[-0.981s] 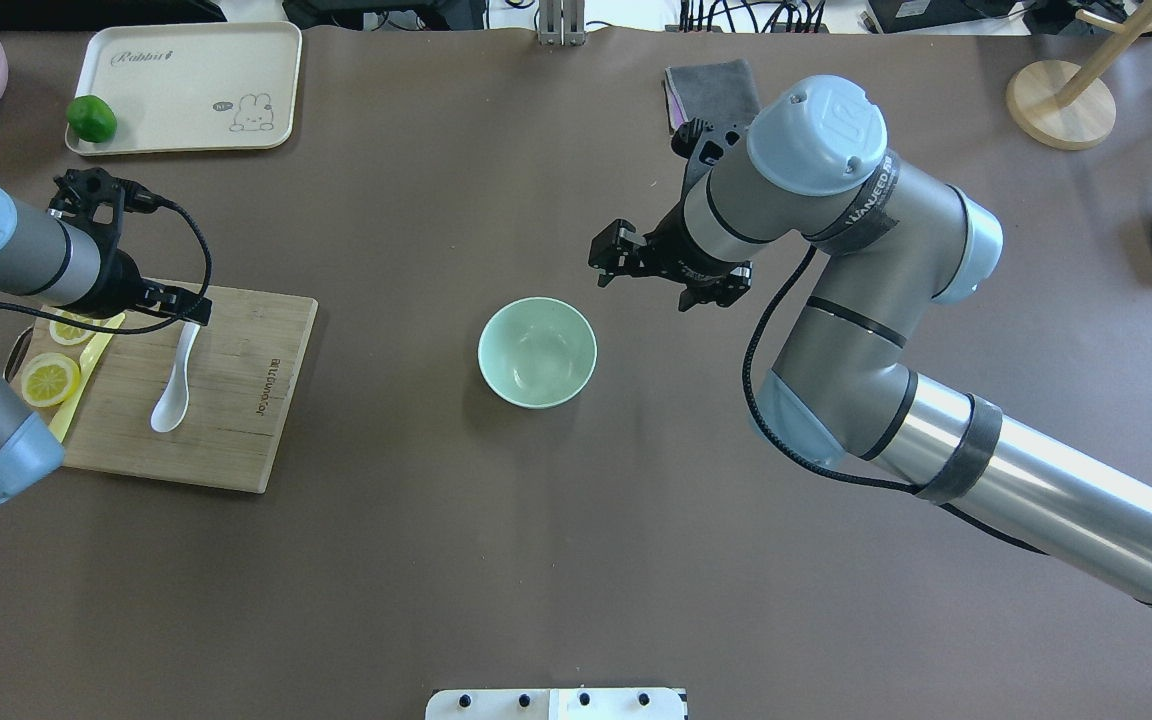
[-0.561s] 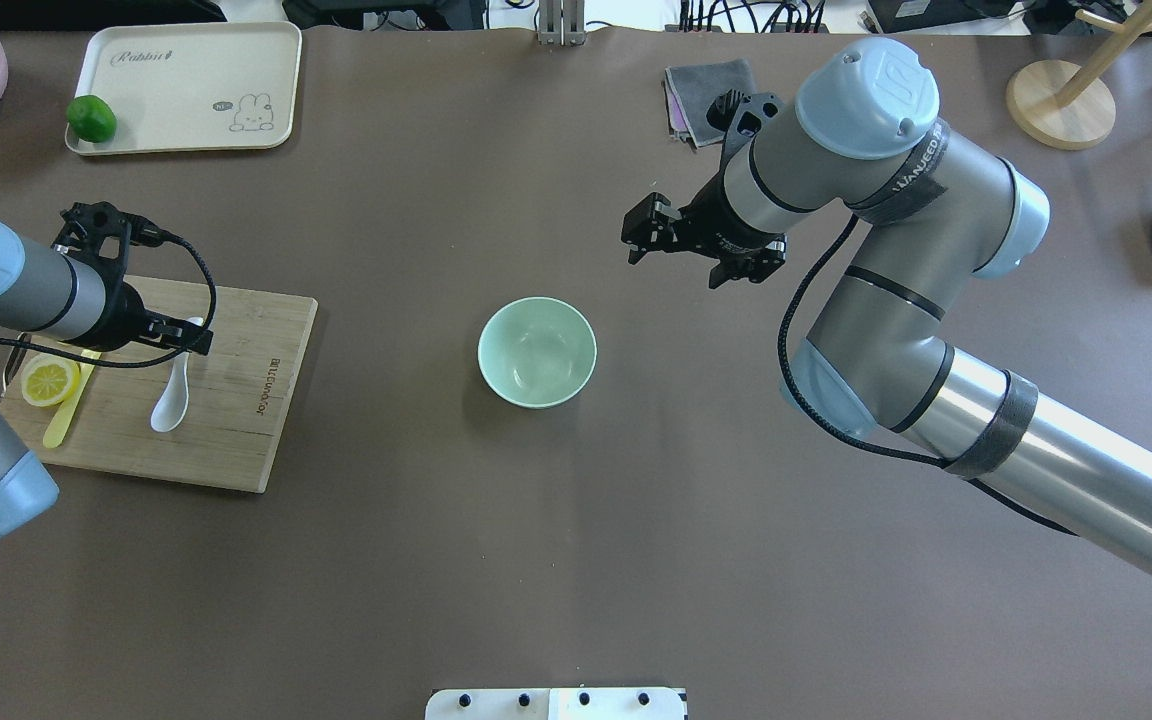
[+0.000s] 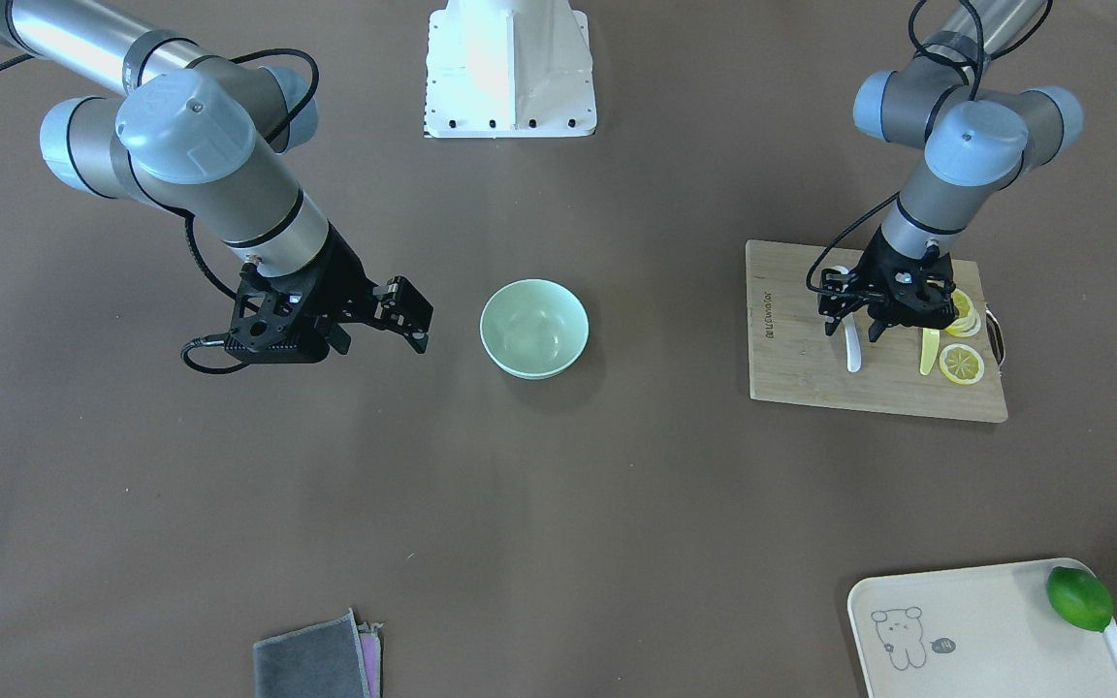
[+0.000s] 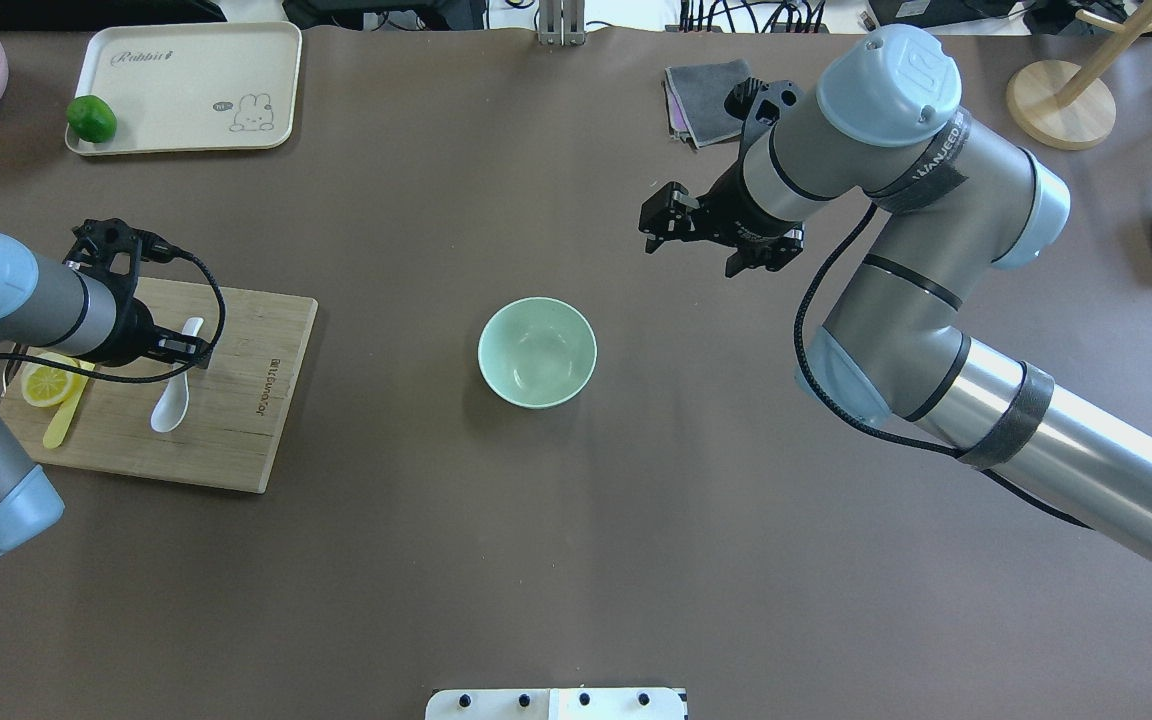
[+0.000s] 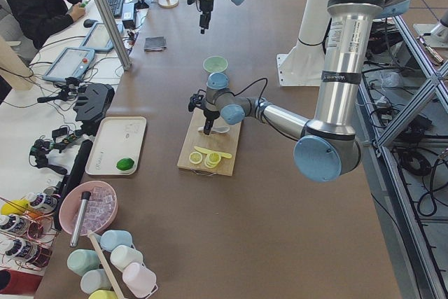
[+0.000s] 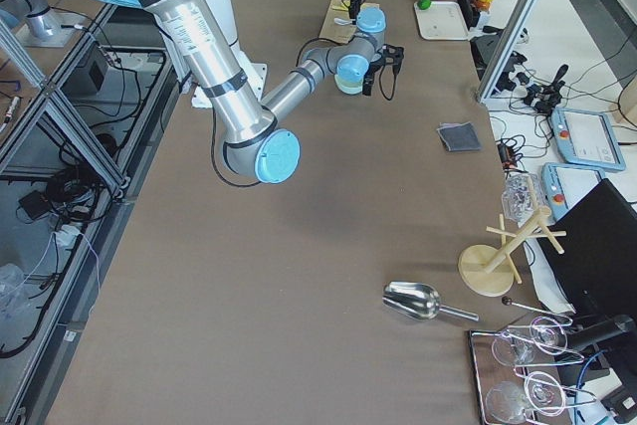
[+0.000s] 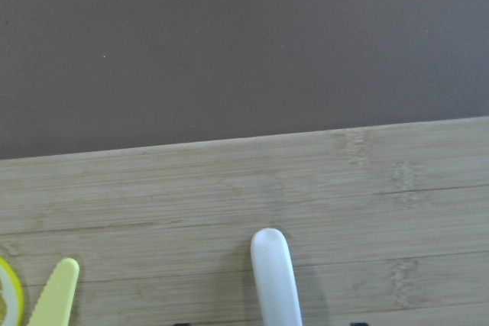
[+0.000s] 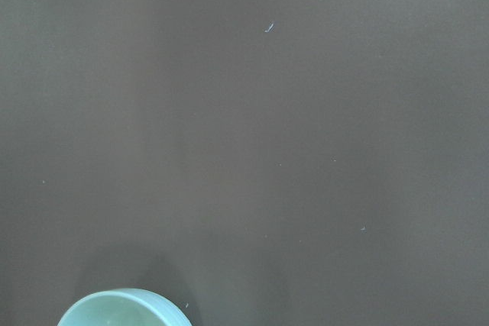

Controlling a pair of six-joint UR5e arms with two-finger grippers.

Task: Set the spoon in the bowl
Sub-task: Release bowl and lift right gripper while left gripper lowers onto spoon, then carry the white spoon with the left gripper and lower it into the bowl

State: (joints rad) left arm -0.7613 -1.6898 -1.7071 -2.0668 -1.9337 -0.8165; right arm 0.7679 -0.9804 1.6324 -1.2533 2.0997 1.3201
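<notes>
spoon [image 7: 273,280]: scoop cut off, left wrist view | bowl [image 8: 122,309]: only rim shows, right wrist view

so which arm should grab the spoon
Left: the left hand is open right over the spoon on the cutting board; the right hand hangs beside the bowl, far from the spoon.

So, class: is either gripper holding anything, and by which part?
Nothing yet. The open left gripper straddles the handle of the spoon; the right gripper is empty.
</notes>
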